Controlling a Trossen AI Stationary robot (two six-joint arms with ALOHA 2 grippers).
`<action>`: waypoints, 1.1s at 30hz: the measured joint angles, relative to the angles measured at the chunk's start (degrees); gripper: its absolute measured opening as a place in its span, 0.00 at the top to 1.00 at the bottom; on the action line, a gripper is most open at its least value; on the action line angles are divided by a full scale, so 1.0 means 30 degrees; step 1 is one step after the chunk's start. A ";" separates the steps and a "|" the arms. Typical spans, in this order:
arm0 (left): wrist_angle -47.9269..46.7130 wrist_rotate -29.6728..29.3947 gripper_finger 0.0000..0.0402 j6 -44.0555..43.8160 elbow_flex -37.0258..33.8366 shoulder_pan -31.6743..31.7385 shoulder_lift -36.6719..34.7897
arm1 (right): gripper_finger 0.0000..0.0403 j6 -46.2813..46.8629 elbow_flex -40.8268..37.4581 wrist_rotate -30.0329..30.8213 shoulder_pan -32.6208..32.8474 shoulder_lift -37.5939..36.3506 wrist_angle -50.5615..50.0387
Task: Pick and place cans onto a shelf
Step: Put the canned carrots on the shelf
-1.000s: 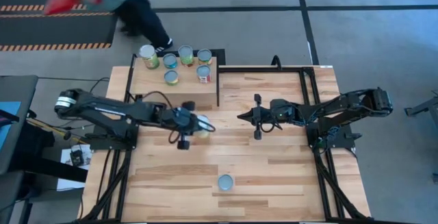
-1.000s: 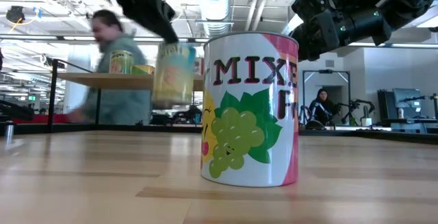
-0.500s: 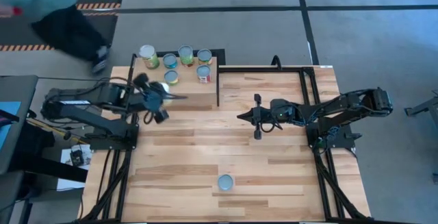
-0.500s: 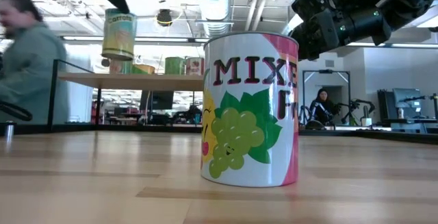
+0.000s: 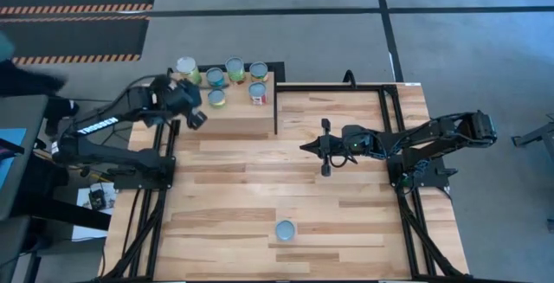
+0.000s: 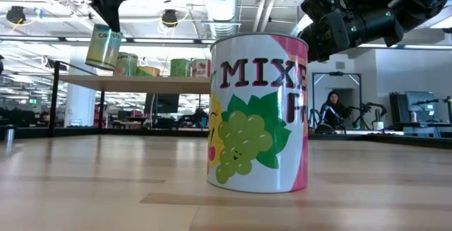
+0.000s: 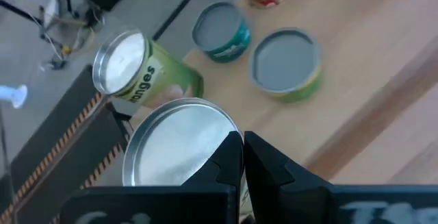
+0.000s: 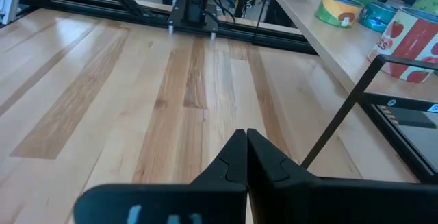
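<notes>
My left gripper [image 5: 189, 103] hangs over the left part of the pale plywood shelf [image 5: 238, 117], shut on a yellow-green can [image 6: 104, 46] with a silvery top [image 7: 174, 142]. Several cans [image 5: 216, 98] stand upright on the shelf top, also in the left wrist view [image 7: 284, 63]. One can [image 5: 285, 229] with a green, yellow and pink "MIXE" label [image 6: 258, 114] stands on the table near its front edge. My right gripper [image 5: 325, 149] is shut and empty above the middle of the table, also in the right wrist view [image 8: 244, 157]. My left gripper comes at the can from above, its fingers [image 7: 236, 162] almost together at the edge of the can's top [image 7: 212, 131]. The fingers hide the place of contact. The can hangs tilted below the gripper [image 6: 106, 1], clear of the shelf top [image 6: 134, 80].
A green can [image 7: 137, 73] stands at the shelf's far left corner, close to the held can. A black frame post [image 5: 276, 101] runs along the shelf's right side. A person [image 5: 17, 67] is at the left on the floor; another [image 6: 330, 107] sits in the room behind.
My left gripper has carried the can from the table in front of the shelf up and toward the table's far left, over the shelf's left part; the can hangs higher and tilted. A person behind the shelf has walked off to the left.
</notes>
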 joint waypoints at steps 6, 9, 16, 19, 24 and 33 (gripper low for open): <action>0.2625 0.2854 1.00 0.2913 -0.0257 0.3810 0.0001 | 0.97 0.0000 0.0000 -0.0007 0.0000 0.0000 -0.0003; 0.3586 0.4259 1.00 0.3925 -0.0689 0.5526 0.0007 | 0.97 0.0000 0.0000 -0.0007 0.0000 0.0000 -0.0027; 0.4277 0.5642 1.00 0.4361 -0.1246 0.7555 -0.0007 | 0.97 0.0000 0.0000 -0.0007 0.0000 0.0000 -0.0046; 0.4360 0.5756 1.00 0.4412 -0.1253 0.7615 -0.0007 | 0.97 0.0000 0.0000 -0.0007 0.0000 0.0000 -0.0046; 0.4565 0.5781 0.95 0.4420 -0.1275 0.7615 0.0000 | 0.97 0.0000 0.0000 -0.0007 0.0000 0.0000 -0.0046; 0.4719 0.5803 0.87 0.4950 -0.1275 0.7615 0.0005 | 0.97 0.0000 0.0000 -0.0007 0.0000 0.0000 -0.0046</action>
